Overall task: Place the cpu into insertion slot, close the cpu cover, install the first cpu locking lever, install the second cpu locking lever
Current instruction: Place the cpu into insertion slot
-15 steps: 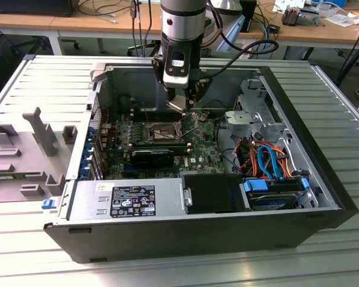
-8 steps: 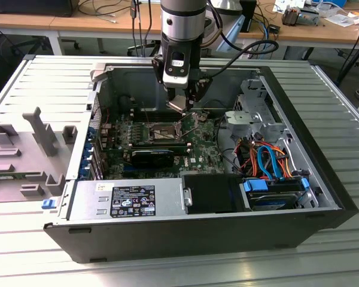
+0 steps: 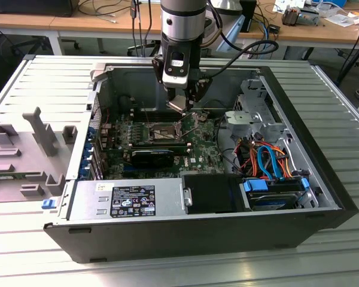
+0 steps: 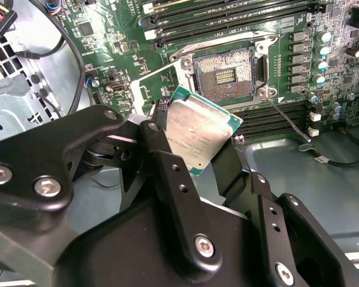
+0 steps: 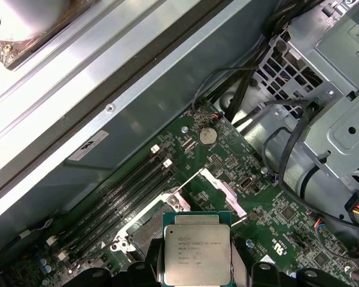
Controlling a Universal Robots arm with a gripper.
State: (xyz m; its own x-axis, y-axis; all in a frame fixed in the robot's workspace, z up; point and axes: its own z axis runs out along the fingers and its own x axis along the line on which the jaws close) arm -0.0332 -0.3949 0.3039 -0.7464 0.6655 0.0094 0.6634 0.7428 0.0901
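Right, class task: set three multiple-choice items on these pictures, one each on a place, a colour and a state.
1. Where is the cpu? A on the case floor; B held in the tool; C outside the case.
2. What colour is the circuit board? A blue; B green; C red.
3. The insertion slot is: A open and empty; B filled; C covered.
Answers: B, the tool grips its edges above the board; B, green shows around the parts; A, its dark centre lies bare.

Exterior high; wrist views above slot [image 4: 224, 75]
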